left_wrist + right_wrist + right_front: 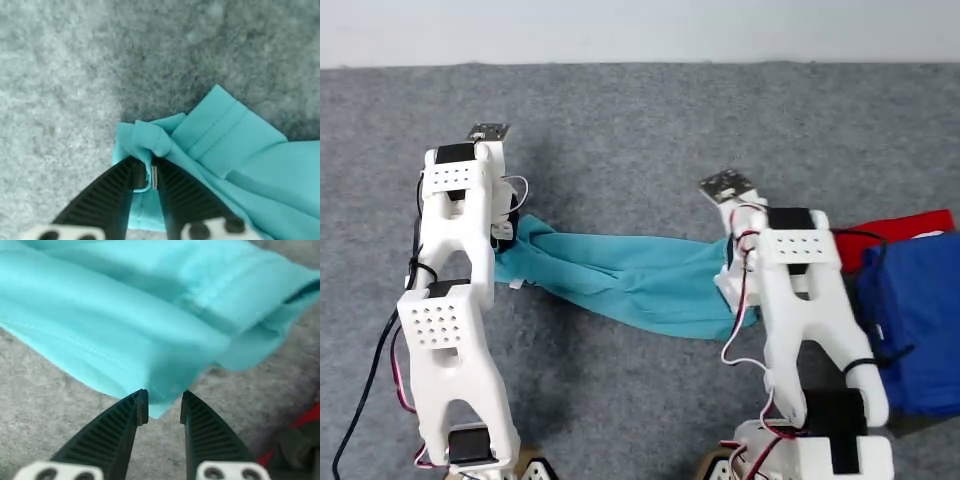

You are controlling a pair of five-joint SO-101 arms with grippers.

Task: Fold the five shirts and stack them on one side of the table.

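One teal shirt (pixel 630 280) lies stretched in a rumpled band across the grey table (pixel 620 120), between two arms. The left gripper (pixel 151 172) is clamped on a bunched fold at one end of the teal shirt, cloth pinched tight between its black fingers (pixel 117 185). The right gripper (pixel 162 405) sits at the other end, its fingers a little apart, with a corner of the shirt's hem hanging into the gap and not pinched. At the right edge of the table is one folded blue shirt (pixel 920 320), with one red shirt (pixel 900 232) touching it on the far side, partly under it, and a dark olive shirt showing under the blue one. At least four shirts counted.
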